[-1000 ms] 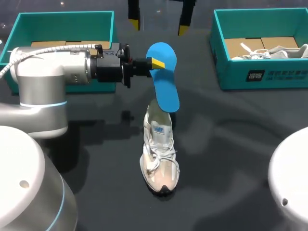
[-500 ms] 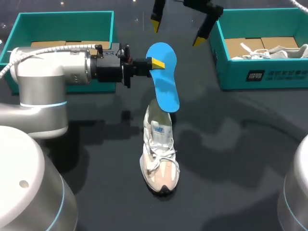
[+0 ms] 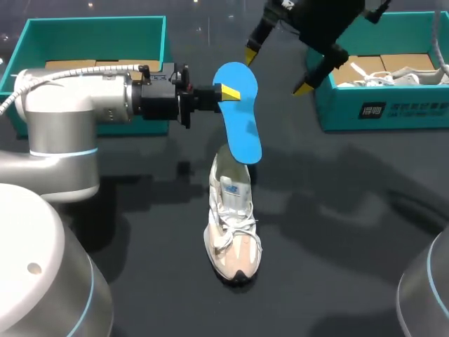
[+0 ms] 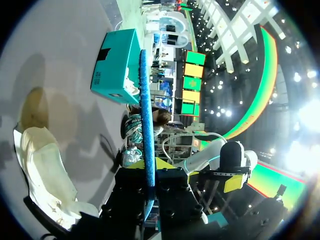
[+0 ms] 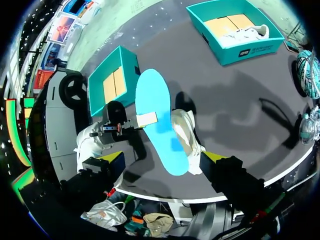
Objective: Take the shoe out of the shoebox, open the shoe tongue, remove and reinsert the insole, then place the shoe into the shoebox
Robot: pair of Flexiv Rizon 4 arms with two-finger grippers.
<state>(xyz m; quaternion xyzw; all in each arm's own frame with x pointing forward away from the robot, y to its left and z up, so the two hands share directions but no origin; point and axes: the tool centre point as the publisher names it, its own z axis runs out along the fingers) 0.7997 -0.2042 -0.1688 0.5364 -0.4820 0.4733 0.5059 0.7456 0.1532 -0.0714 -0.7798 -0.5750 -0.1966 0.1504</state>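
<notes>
Clamping the thin blue foam insole (image 3: 240, 123) near one end, the left gripper (image 3: 229, 92) holds something likely light and floppy; support its free end. The right gripper (image 3: 278, 69) has its fingers apart.

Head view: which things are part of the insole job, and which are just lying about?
Job: blue insole in the left gripper; shoe on the table; left shoebox; open right gripper.
Lying about: right shoebox, another shoe inside.
</notes>
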